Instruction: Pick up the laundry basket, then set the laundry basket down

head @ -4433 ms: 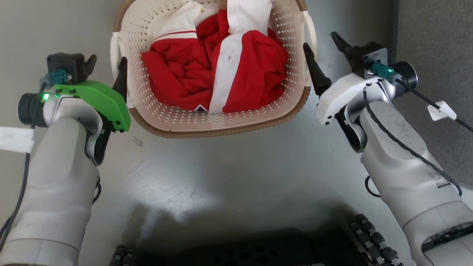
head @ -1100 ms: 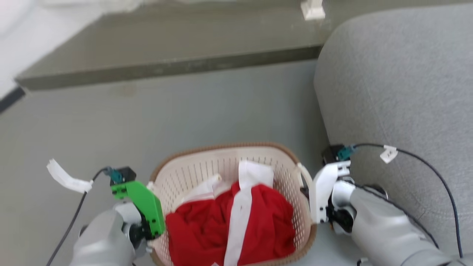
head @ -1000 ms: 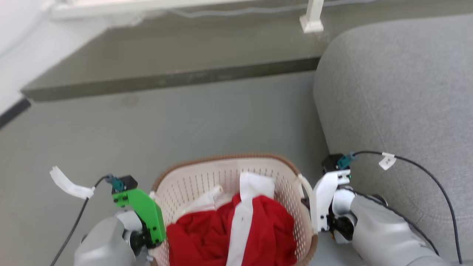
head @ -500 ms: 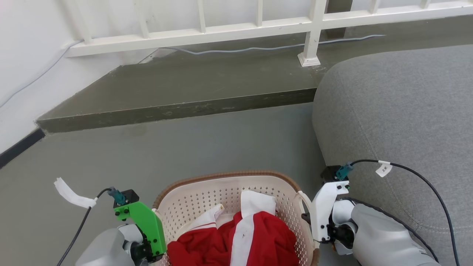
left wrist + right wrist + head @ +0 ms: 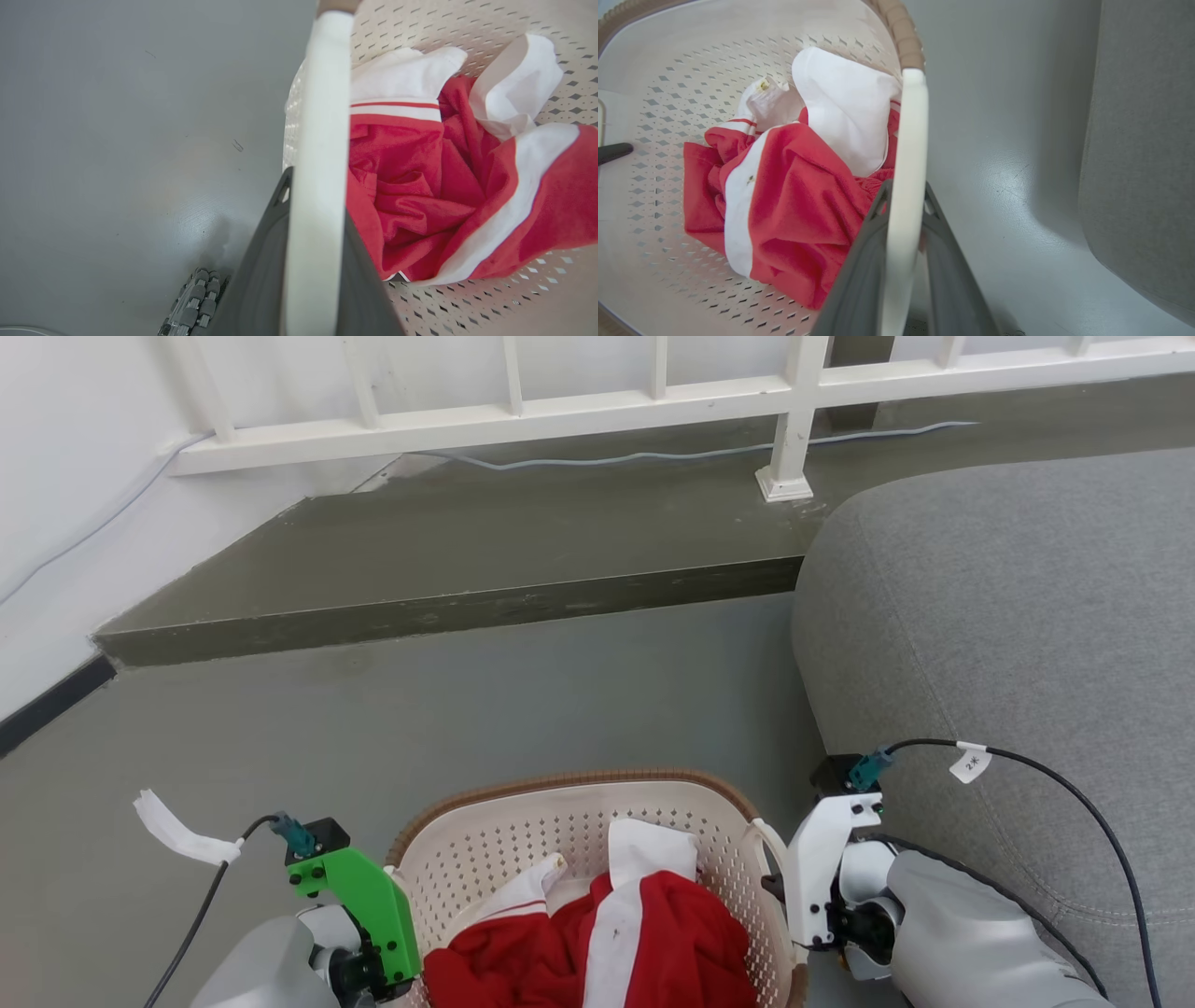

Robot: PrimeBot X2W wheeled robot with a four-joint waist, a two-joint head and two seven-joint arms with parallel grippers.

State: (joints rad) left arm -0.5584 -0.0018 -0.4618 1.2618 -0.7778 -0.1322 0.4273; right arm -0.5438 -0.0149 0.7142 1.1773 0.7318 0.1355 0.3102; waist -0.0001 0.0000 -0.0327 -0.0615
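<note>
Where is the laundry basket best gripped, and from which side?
The laundry basket is best held by its white loop handles, one pincer from each outer side. They are thin bands on opposite sides, balancing the load; the left pincer and right pincer are shut on them.

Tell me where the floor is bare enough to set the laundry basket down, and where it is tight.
Bare grey floor lies ahead of the laundry basket, bordered by the raised step ahead, the white wall left and the grey upholstered seat right. It is tight on the right, where the right hand sits close to that seat.
</note>
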